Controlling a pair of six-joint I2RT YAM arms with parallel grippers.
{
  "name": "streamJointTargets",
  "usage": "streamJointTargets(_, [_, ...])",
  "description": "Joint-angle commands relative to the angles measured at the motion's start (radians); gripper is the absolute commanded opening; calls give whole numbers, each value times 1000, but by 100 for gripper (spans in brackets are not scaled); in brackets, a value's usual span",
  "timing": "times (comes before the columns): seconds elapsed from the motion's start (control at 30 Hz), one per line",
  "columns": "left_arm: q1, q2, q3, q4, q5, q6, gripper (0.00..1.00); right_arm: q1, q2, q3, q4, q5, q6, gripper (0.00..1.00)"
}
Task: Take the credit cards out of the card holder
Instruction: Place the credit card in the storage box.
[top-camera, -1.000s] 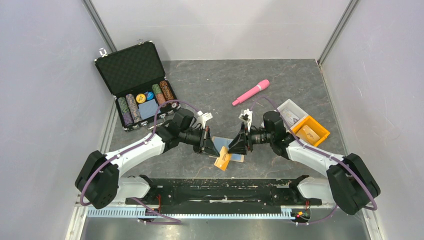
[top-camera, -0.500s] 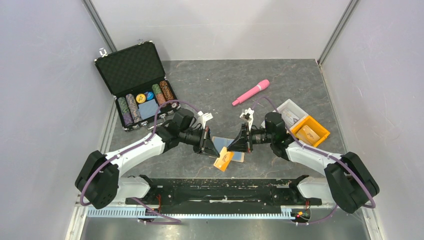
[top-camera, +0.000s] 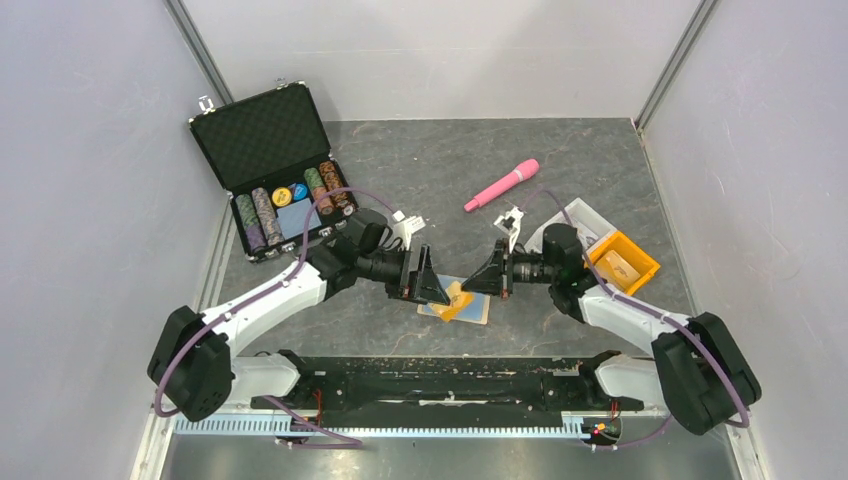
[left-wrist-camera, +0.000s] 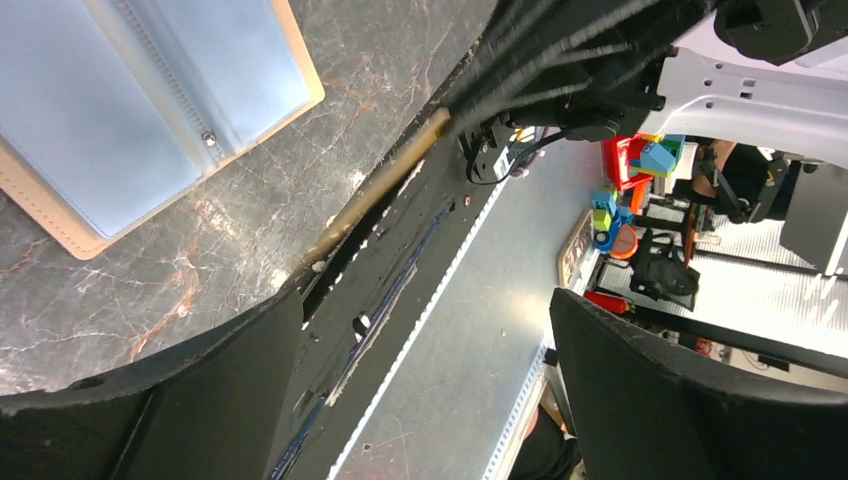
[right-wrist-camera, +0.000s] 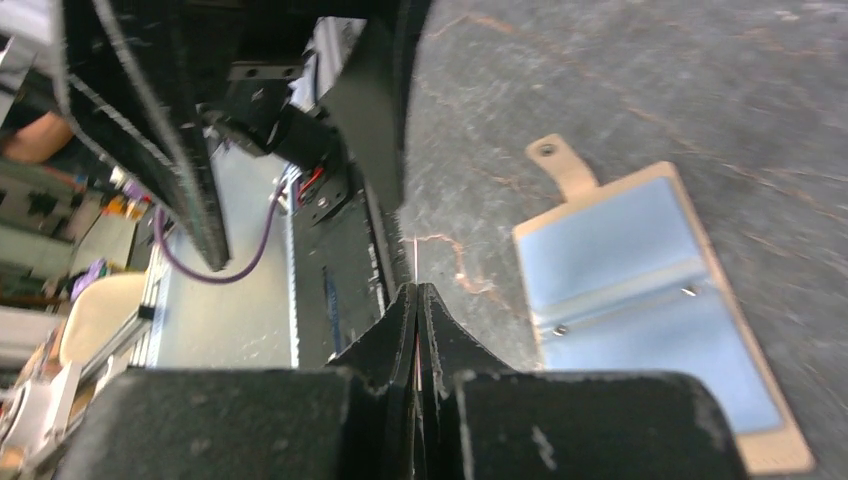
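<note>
The card holder (top-camera: 476, 311) lies opened flat on the table between my arms, its pale blue lining up (right-wrist-camera: 640, 320) and its snap tab (right-wrist-camera: 560, 165) sticking out. It also shows at the top left of the left wrist view (left-wrist-camera: 130, 110). An orange credit card (top-camera: 458, 298) sits over the holder at my right gripper's tip. My right gripper (top-camera: 474, 287) is shut on that card, which appears as a thin edge-on line between the jaws (right-wrist-camera: 416, 262). My left gripper (top-camera: 428, 285) stands wide open with nothing between its fingers (left-wrist-camera: 150, 400).
An open black poker-chip case (top-camera: 280, 190) stands at the back left. A pink wand (top-camera: 502, 185) lies at the back centre. An orange tray (top-camera: 622, 262) and a clear tray (top-camera: 580, 222) sit behind my right arm. Grey walls close in both sides.
My left gripper has opened and let go of the orange card. My right gripper closed on the card and holds it over the holder.
</note>
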Motion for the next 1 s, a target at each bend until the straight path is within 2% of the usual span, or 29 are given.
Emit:
streamJointTargets(0.0, [-4,-33,71,-89,-51,85,100,-79,-44,-17,-22,62,47,0])
streamJointTargets(0.27, [-4,-44,123,-203,-178,146,100,-247,-101,1,-131,164,141,0])
streamJointTargets(0.47, [-4,-54,177,-293,-217,210,100,-405,-169,51,-326,256,97,0])
streamJointTargets(0.6, [-4,-76,180,-315,-225,244,100,-564,-231,65,-413,290,91,0])
streamJointTargets(0.8, [-4,-85,166,-314,-188,251,100,-876,-305,86,-548,318,105,0])
streamJointTargets(0.97, [-5,-86,158,-310,-149,249,100,-1052,-338,160,-711,406,28,0])
